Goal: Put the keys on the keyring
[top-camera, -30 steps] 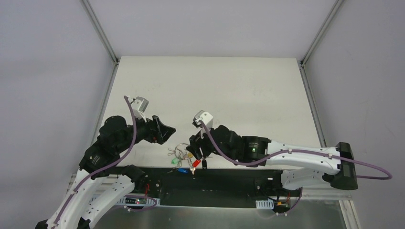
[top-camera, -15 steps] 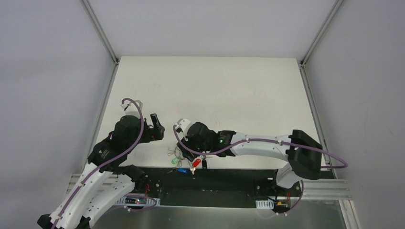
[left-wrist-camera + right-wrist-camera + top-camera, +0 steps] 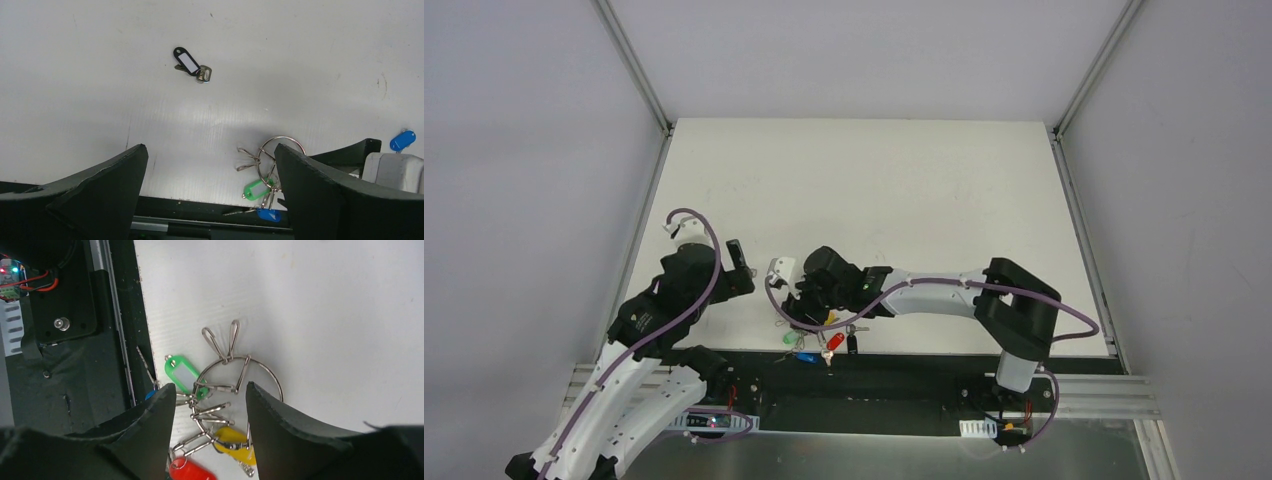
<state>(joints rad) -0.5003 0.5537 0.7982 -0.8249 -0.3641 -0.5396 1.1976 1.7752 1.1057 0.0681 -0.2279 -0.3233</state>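
"Starting with the keys, where are they?"
"Black key lies alone on the table, well apart from the ring; only a bit of metal shows past its head. Blue key sits at the near edge, blade out over the black strip."
"Is it on the ring?"
"Cannot tell; its head is lost in the clutter below the green tag. Another blue cap peeks out beyond the right gripper, blade hidden."
"And the ring?"
"Flat on the table by that edge, with clips, a yellow tag and a red tag, cut off by the frame, bunched on it."
"Grippers?"
"Right jaws stand apart, straddling the bunch; they hide part of the ring, so contact is unclear. Left gripper is spread wide, holding nothing, the ring just beside one finger. From above, a dark tag shows by the red tag, perhaps another key; the black key cannot be made out there."
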